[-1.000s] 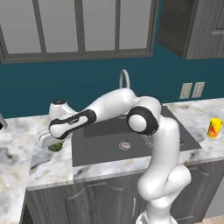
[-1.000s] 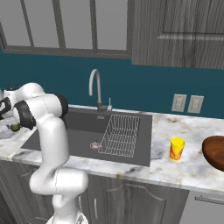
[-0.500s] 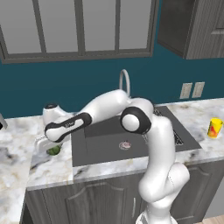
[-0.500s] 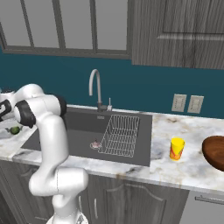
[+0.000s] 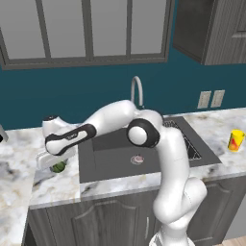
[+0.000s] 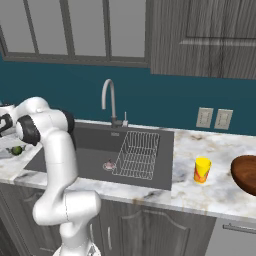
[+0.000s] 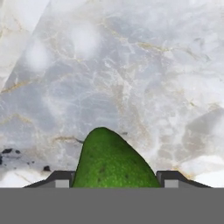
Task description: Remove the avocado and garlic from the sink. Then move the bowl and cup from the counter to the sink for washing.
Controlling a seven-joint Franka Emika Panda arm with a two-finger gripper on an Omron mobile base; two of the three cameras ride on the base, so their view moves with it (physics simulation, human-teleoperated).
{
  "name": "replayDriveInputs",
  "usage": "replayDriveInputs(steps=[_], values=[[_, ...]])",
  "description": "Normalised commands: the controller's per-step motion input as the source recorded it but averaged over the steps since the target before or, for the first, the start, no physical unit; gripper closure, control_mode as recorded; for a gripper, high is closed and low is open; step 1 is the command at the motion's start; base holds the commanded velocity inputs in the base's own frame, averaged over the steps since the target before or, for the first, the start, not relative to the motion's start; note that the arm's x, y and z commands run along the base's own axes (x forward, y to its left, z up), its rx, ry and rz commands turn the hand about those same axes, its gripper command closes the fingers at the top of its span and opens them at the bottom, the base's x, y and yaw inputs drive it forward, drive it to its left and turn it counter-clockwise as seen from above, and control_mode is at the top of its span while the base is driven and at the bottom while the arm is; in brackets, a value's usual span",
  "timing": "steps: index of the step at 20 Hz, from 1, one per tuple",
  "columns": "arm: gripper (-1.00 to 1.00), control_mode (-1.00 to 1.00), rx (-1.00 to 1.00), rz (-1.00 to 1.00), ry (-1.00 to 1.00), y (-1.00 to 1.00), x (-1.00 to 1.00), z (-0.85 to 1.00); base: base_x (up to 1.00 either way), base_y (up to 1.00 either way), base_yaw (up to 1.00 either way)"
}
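The gripper point(image 7: 113, 179) hangs low over the marble counter point(image 7: 131, 78) left of the sink point(image 5: 115, 158), its fingertips point(image 7: 61, 178) set either side of the avocado point(image 7: 111, 164), whose long axis points away from the hand, narrow end outermost.

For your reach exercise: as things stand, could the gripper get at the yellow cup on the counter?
Probably not without swinging across: the gripper sits over the avocado left of the sink, while the cup stands unblocked on the right.
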Motion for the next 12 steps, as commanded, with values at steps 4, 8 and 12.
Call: replayDriveInputs(steps=[4, 8, 12], values=[[1.0, -1.0, -0.05, -0.01, 0.02, 0.0, -0.01, -0.2, 0.0, 0.0, 0.0], [-1.0, -1.0, -0.03, 0.0, 0.0, 0.0, -0.07, -0.18, 0.0, 0.0, 0.0], [-1.0, -1.0, -0.01, 0.0, 0.0, -0.03, -0.12, -0.09, 0.0, 0.0, 0.0]])
